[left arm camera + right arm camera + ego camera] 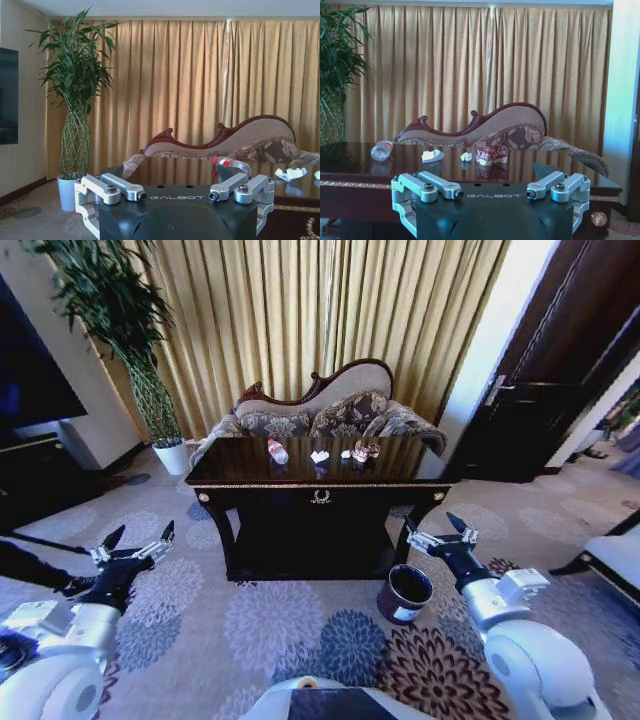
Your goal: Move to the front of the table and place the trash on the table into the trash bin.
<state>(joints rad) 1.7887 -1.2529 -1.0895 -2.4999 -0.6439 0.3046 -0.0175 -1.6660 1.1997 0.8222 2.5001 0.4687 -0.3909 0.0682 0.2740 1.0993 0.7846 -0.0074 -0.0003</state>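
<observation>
The dark glossy table (250, 476) with gold trim stands ahead of me on the carpet. On its top lie a clear bottle (277, 451), crumpled white paper (319, 456) and small wrapper bits (362, 451). The dark trash bin (404, 594) sits on the floor by the table's front right leg. My left gripper (140, 536) is open and level, higher than the table top, at the left. My right gripper (432, 526) is open higher than the table top, pointing forward. The right wrist view shows the bottle (381, 150), paper (432, 156) and red-white wrapper (491, 154) beyond that gripper (495, 193). The left wrist view has the bottle (231, 165) past the left gripper (176, 196).
A carved sofa (330, 405) stands behind the table against gold curtains. A tall plant in a white pot (172, 455) and a black TV stand (40, 475) are at the left. A dark door (530, 420) is at the right. Patterned carpet lies between me and the table.
</observation>
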